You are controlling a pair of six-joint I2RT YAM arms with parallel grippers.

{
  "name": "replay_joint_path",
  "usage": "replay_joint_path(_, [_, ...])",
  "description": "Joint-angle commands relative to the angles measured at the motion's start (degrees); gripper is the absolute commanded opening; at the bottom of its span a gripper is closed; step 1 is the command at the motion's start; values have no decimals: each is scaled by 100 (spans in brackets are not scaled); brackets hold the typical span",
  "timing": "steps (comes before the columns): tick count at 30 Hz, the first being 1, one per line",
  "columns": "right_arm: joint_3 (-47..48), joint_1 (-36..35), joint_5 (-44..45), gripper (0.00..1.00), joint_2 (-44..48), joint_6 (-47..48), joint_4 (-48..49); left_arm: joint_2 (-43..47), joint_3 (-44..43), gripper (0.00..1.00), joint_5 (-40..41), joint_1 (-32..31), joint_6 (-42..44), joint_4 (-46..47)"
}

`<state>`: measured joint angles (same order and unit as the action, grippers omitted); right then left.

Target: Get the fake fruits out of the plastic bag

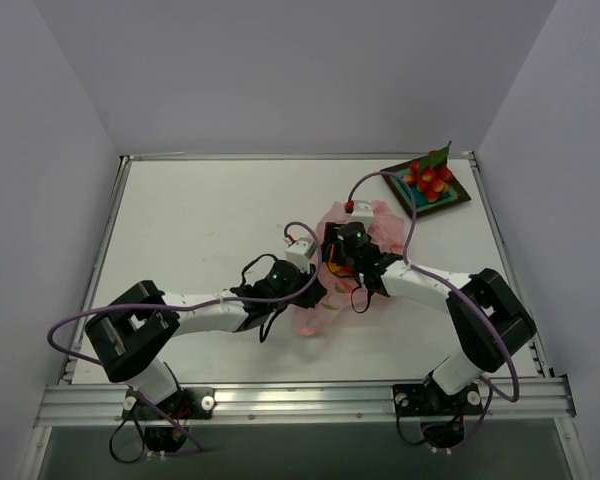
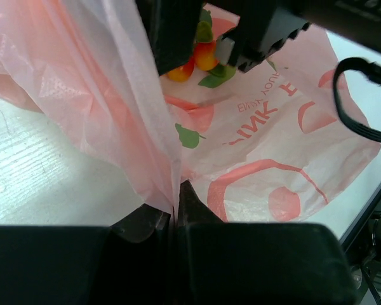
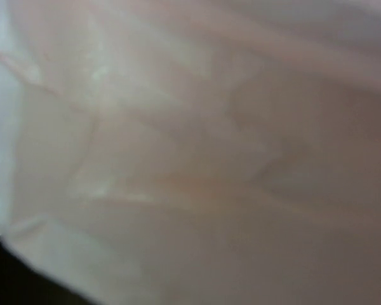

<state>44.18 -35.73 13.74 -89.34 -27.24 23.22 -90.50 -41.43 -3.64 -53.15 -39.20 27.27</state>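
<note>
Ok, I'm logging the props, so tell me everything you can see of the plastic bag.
The plastic bag is thin, crinkly translucent pink film with red-and-green fruit prints and lettering. It lies crumpled on the table, one fold lifted and pinched between the left arm's shut fingers. The right arm's fingers are at its far end, by the fake fruits.

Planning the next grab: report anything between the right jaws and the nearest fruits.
Bag film fills the right wrist view, close before that camera. The left wrist view shows the fruits beside the right jaws; whether film separates them is unclear.
</note>
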Motion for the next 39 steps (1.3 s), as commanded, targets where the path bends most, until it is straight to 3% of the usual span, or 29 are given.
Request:
replay_joint_path(1, [29, -5, -512, 64, -372, -79, 165, 120, -216, 2, 65, -38, 0, 86])
replay_joint_path(9, [319, 127, -433, 68, -997, 9, 463, 296, -85, 2, 100, -38, 26, 86])
replay_joint_path(13, [521, 154, -618, 82, -1270, 88, 534, 296, -85, 2, 48, -38, 26, 112])
replay_joint_path(18, [284, 154, -548, 80, -1121, 202, 824, 349, -32, 2, 83, -29, 26, 86])
replay_joint_path(19, [266, 171, -504, 77, -1095, 237, 815, 340, -41, 2, 74, -29, 35, 86])
replay_joint_path(21, [284, 197, -530, 62, -1007, 316, 737, 322, -67, 2, 74, -38, 35, 95])
replay_joint_path(22, [284, 189, -495, 44, -963, 325, 701, 305, -67, 2, 74, -29, 35, 95])
replay_joint_path(24, [258, 171, -407, 30, -788, 316, 570, 305, -93, 2, 83, -29, 35, 95])
replay_joint_path(30, [-50, 5, -363, 24, 396, 281, -194, 393, -374, 2, 197, -21, 158, -107])
replay_joint_path(39, [-824, -75, -1276, 20, 2523, 44, -1284, 322, -752, 2, 144, 32, 220, -160])
